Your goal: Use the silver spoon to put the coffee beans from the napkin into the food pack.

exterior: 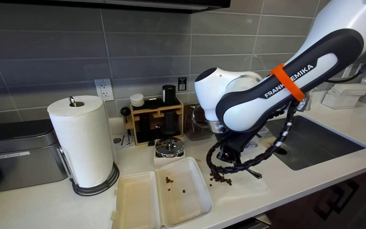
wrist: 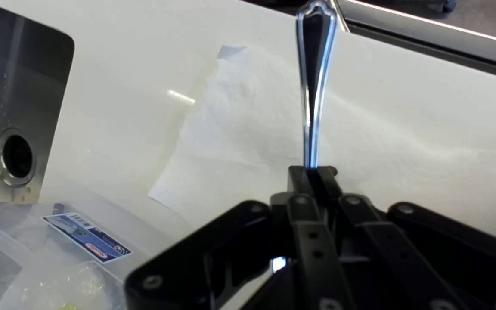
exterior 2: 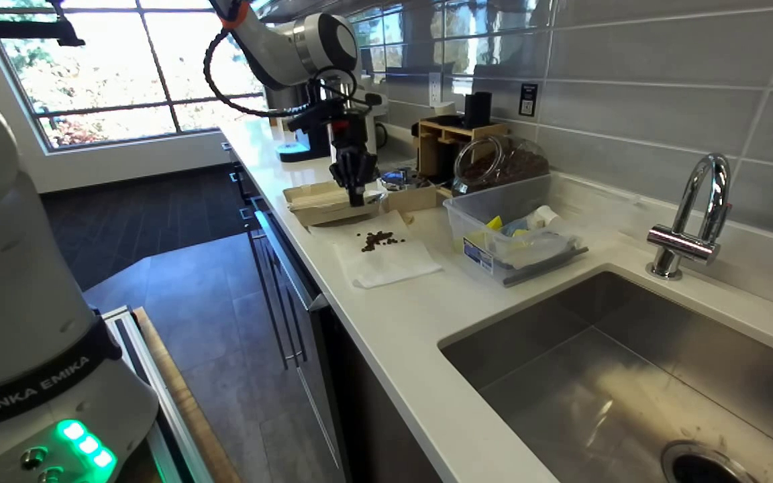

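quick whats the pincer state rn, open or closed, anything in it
Pincer: closed, holding the silver spoon.

In an exterior view, the food pack (exterior: 140,197) is being cropped at bottom, the silver spoon (exterior: 255,174) partly hidden by the hose (exterior: 282,136), right of centre.
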You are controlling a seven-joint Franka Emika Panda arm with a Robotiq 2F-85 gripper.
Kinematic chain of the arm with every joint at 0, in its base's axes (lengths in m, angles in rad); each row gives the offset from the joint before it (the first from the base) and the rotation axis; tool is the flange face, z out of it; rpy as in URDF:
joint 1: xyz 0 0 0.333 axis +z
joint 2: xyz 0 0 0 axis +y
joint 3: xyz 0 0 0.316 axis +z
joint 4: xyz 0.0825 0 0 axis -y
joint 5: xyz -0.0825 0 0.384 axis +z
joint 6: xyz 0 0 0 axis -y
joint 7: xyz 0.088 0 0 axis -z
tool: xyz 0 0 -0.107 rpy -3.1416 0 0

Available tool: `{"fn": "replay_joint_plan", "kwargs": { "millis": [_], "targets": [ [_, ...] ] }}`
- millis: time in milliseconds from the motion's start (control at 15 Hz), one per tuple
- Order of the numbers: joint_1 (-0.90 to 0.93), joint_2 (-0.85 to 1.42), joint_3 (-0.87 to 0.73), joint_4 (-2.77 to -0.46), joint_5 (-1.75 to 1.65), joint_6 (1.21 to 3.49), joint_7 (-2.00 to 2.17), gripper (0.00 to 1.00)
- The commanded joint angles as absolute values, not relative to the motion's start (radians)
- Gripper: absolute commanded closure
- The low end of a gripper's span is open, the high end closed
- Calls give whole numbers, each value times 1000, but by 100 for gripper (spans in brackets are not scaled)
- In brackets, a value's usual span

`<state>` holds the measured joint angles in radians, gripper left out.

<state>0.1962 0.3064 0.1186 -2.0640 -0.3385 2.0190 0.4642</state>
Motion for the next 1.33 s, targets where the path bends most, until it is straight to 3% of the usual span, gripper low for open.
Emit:
{"fn": "replay_joint_plan", "kwargs": {
  "millis": [0, 667, 1267],
  "targets": [
    [150, 310, 92, -2074, -251, 2053, 329, 98],
    [65, 347, 65, -2140, -141, 2243, 72, 98],
    [52, 428, 36, -2141, -94, 2389, 92, 98]
  ]
}}
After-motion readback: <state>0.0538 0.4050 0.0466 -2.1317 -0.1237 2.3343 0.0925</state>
